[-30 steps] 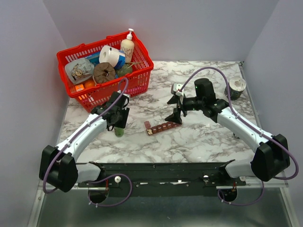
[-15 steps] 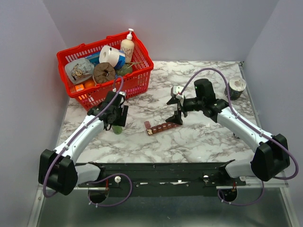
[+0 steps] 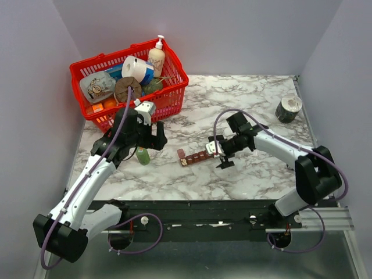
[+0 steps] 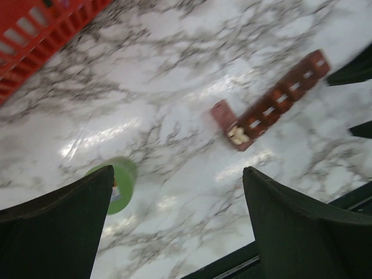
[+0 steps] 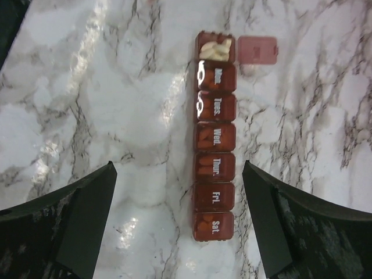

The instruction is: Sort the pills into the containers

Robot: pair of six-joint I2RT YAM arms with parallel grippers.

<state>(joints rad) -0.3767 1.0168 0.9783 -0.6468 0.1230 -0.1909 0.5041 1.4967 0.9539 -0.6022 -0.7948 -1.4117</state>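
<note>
A white marble-patterned tabletop [image 3: 250, 99] bears a red slotted plastic basket [image 3: 164, 103] far left; left tool [image 4: 177, 171] and right tool [image 5: 179, 165] both spread wide, empty; the dark red-brown plastic pill strip [image 5: 215, 136] lies mid-tabletop under the right tool; a small green bottle [image 4: 119, 183] sits to its left; white pills [image 5: 215, 49] fill its open end compartment.

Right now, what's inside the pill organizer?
The pill organizer's open end compartment holds several pale pills, its lid flipped aside. The other six lids, Mon to Sat, are shut; their contents cannot be made out.
</note>
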